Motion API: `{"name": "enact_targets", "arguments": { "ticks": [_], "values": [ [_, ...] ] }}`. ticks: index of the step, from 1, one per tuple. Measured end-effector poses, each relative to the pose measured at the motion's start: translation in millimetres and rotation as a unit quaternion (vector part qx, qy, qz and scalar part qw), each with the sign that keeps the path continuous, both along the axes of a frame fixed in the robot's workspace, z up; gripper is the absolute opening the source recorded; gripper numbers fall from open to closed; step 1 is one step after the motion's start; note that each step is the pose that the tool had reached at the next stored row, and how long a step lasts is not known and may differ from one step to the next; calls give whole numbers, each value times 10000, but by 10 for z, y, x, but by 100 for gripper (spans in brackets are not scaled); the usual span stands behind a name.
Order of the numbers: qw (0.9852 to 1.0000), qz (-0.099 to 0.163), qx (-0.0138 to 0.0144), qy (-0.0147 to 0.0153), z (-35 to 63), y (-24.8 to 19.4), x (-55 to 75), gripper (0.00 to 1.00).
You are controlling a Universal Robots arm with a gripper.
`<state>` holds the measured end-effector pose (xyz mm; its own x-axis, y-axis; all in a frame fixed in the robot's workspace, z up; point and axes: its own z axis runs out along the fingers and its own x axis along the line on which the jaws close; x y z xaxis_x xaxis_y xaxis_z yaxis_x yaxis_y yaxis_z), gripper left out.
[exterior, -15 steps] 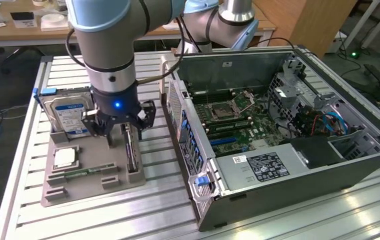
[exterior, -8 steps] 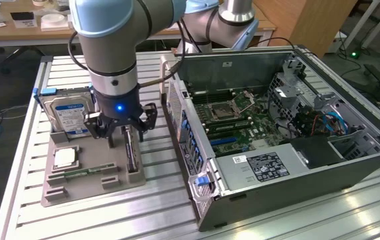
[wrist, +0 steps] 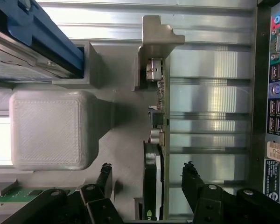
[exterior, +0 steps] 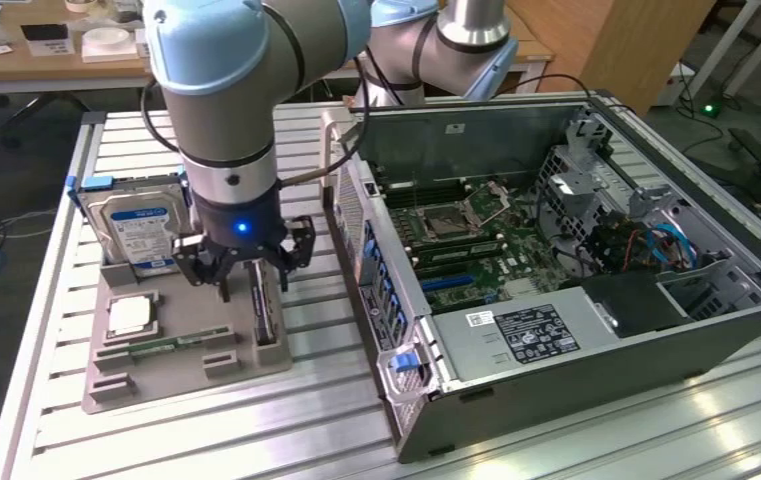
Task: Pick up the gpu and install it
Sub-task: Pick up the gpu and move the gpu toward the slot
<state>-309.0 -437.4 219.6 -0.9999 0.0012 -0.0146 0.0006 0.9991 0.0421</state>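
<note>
Gpu spot: the gpu (wrist: 152, 184) standing on its thin edge in a slot of the grey holder tray (exterior: 180, 372), on the side nearest the open computer case (exterior: 700, 330); not in the case yet
Gripper: the gripper (wrist: 147, 171) right above the card, low down by the tray
Fingers: the fingers (wrist: 190, 175) spread wide, one on each side of the card with a gap on both sides; not pinching anything
How it will handle: probably light and stiff, a thin hard board; easy to hurt, with lots of tiny parts and a dark bulky bit on one face; likely to tip or twist if held far from the middle
Where to hold: best on the two flat faces near the middle of the top edge, with a gentle squeeze; not on the end with the silver plug
Others in the tray: a hard drive (exterior: 140, 225) standing up at the back, a square processor chip (exterior: 131, 316) lying flat, a small memory stick (exterior: 173, 345) standing on its long edge
Writing: blue label on the hard drive, words too small to read; black and white sticker on the power supply box (exterior: 527, 335), also too small; white sticker on the back of the case in the wrist view, letters cut off at the edge
Slots in the case: blue ones on the board look free
</note>
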Motion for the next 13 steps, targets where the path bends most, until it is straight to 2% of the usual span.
{"name": "enact_targets", "arguments": {
  "ticks": [7,13],
  "values": [
    [10000,0,0,-1,-120,0,6,71],
    [10000,0,-3,0,-121,0,7,71]
  ]
}}
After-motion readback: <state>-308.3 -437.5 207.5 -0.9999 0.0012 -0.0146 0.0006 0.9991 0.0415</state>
